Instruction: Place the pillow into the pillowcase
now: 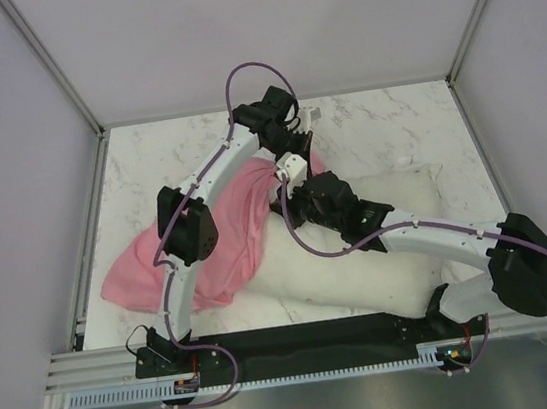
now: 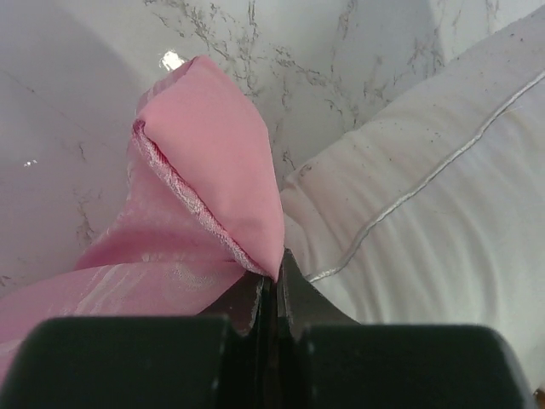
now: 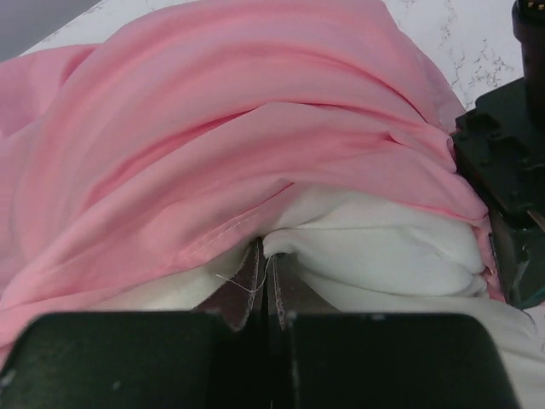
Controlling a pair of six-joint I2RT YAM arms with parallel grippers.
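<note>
The pink satin pillowcase (image 1: 208, 243) lies crumpled at left centre of the table, draped over the left part of the white pillow (image 1: 394, 204). My left gripper (image 2: 274, 274) is shut on the hemmed edge of the pillowcase (image 2: 213, 145) and holds it up beside the pillow (image 2: 426, 196) with its piped seam. In the top view the left gripper (image 1: 289, 170) sits at the case's far right end. Just below it is my right gripper (image 1: 287, 206). The right gripper (image 3: 266, 256) is shut on a fold of the pillow (image 3: 383, 251), right under the pillowcase (image 3: 213, 128) hem.
The marble table (image 1: 385, 129) is fenced by pale walls on three sides. A black rail (image 1: 302, 342) carries both arm bases at the near edge. Part of the left arm (image 3: 502, 162) shows dark at the right of the right wrist view.
</note>
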